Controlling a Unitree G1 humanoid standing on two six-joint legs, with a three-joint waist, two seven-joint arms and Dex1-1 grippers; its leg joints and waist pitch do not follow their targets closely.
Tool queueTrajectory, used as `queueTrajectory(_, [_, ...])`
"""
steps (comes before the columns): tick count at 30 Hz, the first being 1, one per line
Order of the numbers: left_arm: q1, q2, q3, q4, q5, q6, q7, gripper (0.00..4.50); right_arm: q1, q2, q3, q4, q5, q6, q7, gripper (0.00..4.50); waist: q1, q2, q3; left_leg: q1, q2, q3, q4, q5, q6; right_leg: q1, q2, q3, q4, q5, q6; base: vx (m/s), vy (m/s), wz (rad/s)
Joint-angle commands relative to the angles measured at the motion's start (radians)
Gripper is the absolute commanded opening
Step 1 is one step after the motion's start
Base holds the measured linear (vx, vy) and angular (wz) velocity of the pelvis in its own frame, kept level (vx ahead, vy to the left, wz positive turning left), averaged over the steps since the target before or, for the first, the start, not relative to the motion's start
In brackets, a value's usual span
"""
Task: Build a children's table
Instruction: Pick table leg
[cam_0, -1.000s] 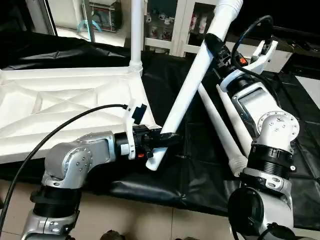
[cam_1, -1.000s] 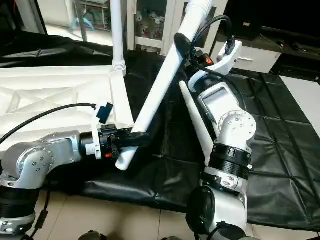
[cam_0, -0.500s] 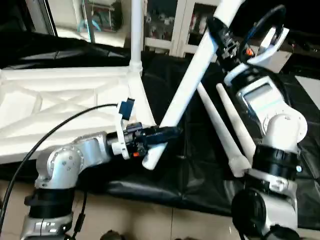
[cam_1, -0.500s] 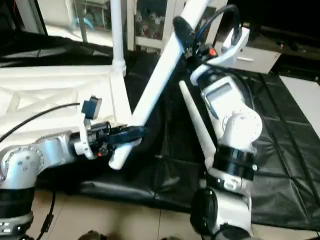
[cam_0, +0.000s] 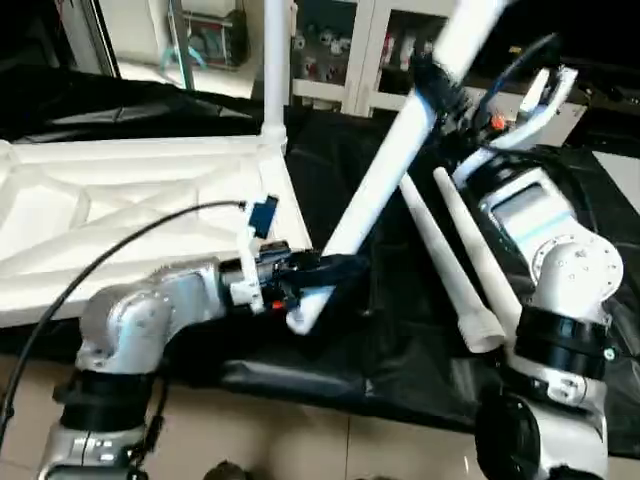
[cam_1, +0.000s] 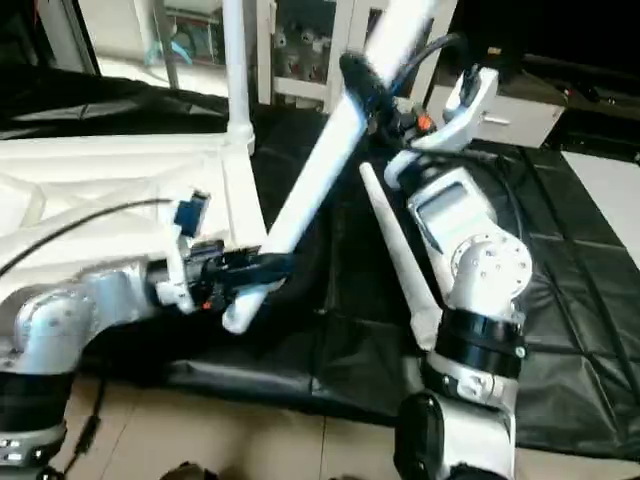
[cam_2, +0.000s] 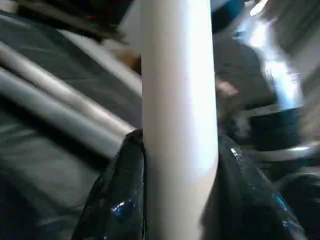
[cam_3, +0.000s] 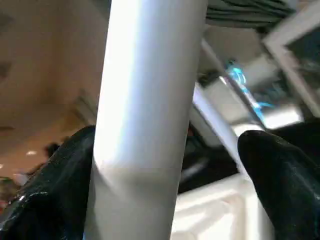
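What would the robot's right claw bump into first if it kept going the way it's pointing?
Probably the slanted white table leg. It stands right between the right claw's two black fingers, with a gap on one side, so the claw would likely meet it first.

Lab-like room: glass-door cabinet (cam_0: 345, 55) with small bottles, black sheet (cam_0: 400, 340) over tiled floor (cam_0: 300, 440).

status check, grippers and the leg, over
Left gripper clamped on tilted leg. Right gripper open around it. Two spare legs lying beside.
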Motion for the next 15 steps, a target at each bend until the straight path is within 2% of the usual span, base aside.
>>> queueTrajectory(1, [-0.038,-0.001,-0.008,-0.013,0.057,-0.098,0.031,1.50,0.021,-0.020,-0.016,0.019,-0.029,-0.017,-0.033,4.50,0.000,0.018,-0.078,0.027,-0.001,-0.002,-0.066,-0.313,-0.092,0.045,-0.017,0.019,-0.076,-0.306,-0.055,0.000,0.000,0.00])
queueTrajectory(4, [-0.040,0.017,-0.033,-0.018,0.113,-0.152,0.046,1.50,0.030,-0.024,-0.025,0.018,-0.027,-0.021,-0.041,4.50,-0.001,0.019,-0.079,0.028,0.000,-0.003,-0.065,-0.312,-0.089,0.045,-0.017,0.019,-0.075,-0.296,-0.057,0.000,0.000,0.00])
queueTrajectory(6, [-0.047,0.033,-0.063,-0.021,0.179,-0.213,0.067,1.49,0.038,-0.030,-0.023,0.015,-0.026,-0.014,-0.046,4.50,-0.001,0.019,-0.080,0.027,0.000,-0.003,-0.065,-0.304,-0.085,0.045,-0.016,0.018,-0.073,-0.277,-0.062,0.000,0.000,0.00])
queueTrajectory(7, [-0.047,0.033,-0.063,-0.021,0.179,-0.213,0.067,1.49,0.038,-0.030,-0.023,0.015,-0.026,-0.014,-0.046,4.50,-0.002,0.022,-0.081,0.027,0.000,-0.003,-0.064,-0.298,-0.085,0.046,-0.016,0.019,-0.072,-0.260,-0.064,0.000,0.000,0.00])
queueTrajectory(12, [-0.065,0.093,-0.184,-0.004,0.402,-0.387,0.114,1.49,0.057,-0.046,-0.006,0.022,-0.061,-0.014,-0.072,4.50,-0.003,0.016,-0.081,0.025,0.001,-0.002,-0.063,-0.281,-0.085,0.047,-0.017,0.019,-0.068,-0.246,-0.066,0.000,0.000,0.00])
queueTrajectory(14, [-0.072,0.112,-0.219,0.016,0.480,-0.444,0.145,1.49,0.063,-0.057,0.004,0.034,-0.093,-0.023,-0.086,4.50,-0.002,0.022,-0.079,0.028,0.001,-0.003,-0.063,-0.300,-0.091,0.043,-0.018,0.019,-0.071,-0.277,-0.063,0.000,0.000,0.00])
queueTrajectory(15, [-0.075,0.118,-0.227,0.027,0.512,-0.465,0.171,1.49,0.066,-0.063,0.010,0.037,-0.106,-0.027,-0.089,4.50,-0.003,0.020,-0.080,0.028,0.000,-0.002,-0.062,-0.308,-0.093,0.043,-0.018,0.020,-0.072,-0.289,-0.062,0.000,0.000,0.00])
